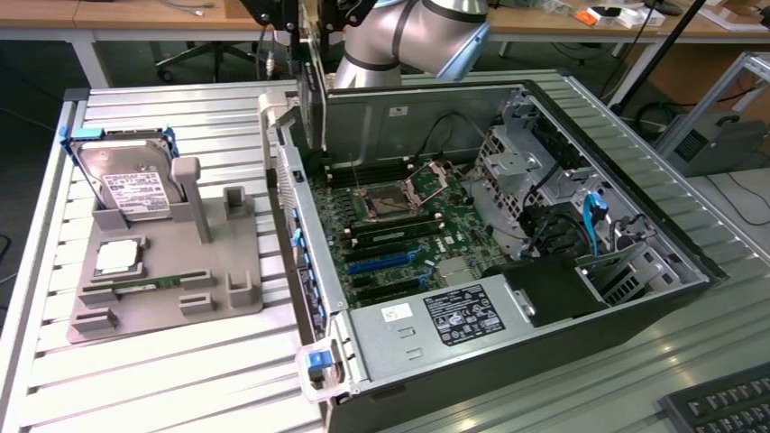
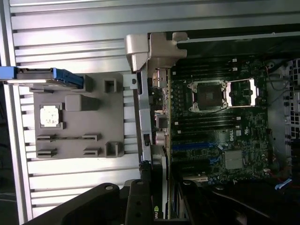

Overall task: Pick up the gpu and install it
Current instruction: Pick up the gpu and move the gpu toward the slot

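Observation:
The gpu [image 1: 316,99] hangs on edge as a thin dark card under my gripper [image 1: 301,23], which is shut on its upper part. Its lower end sits just above the far rear corner of the open computer case [image 1: 626,298], over the motherboard [image 1: 398,225]. In the wrist view the gpu [image 2: 157,208] runs edge-on between the black fingers [image 2: 136,199] of my gripper [image 2: 159,190], with a green logo showing on it. It lines up near the case's rear wall, and the blue expansion slots [image 2: 197,146] lie beside it.
A grey fixture block [image 1: 169,271] stands on the slatted table at the exterior view's left. It carries a hard drive [image 1: 132,185] in a blue frame, a CPU [image 1: 117,257] and a RAM stick [image 1: 151,284]. A keyboard [image 1: 722,406] lies at the near right.

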`<state>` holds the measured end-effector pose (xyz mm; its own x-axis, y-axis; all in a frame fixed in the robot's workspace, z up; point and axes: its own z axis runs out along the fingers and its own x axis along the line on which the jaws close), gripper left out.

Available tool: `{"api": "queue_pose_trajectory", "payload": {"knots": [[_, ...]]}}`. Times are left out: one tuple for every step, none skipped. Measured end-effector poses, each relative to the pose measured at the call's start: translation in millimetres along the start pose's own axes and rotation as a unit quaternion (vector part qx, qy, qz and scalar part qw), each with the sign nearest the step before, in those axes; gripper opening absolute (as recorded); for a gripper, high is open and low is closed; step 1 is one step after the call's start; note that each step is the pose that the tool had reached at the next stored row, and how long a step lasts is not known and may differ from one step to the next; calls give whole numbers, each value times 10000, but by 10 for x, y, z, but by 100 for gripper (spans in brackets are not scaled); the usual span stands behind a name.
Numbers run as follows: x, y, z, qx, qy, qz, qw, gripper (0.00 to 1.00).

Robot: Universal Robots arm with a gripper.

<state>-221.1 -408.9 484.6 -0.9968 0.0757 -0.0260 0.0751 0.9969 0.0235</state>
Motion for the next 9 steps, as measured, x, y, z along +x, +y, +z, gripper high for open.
{"api": "queue_pose_trajectory", "payload": {"knots": [[-12,1,4,0,0,0,10000,27],[-27,1,10,0,0,0,10000,27],[-39,2,15,1,0,0,10000,27],[-52,2,20,1,0,0,10000,27],[-67,3,26,2,0,0,10000,27],[-76,3,29,2,0,0,10000,27],[-88,4,34,2,0,0,10000,27],[-101,4,40,3,0,0,10000,27],[-114,5,45,3,0,0,10000,27]]}}
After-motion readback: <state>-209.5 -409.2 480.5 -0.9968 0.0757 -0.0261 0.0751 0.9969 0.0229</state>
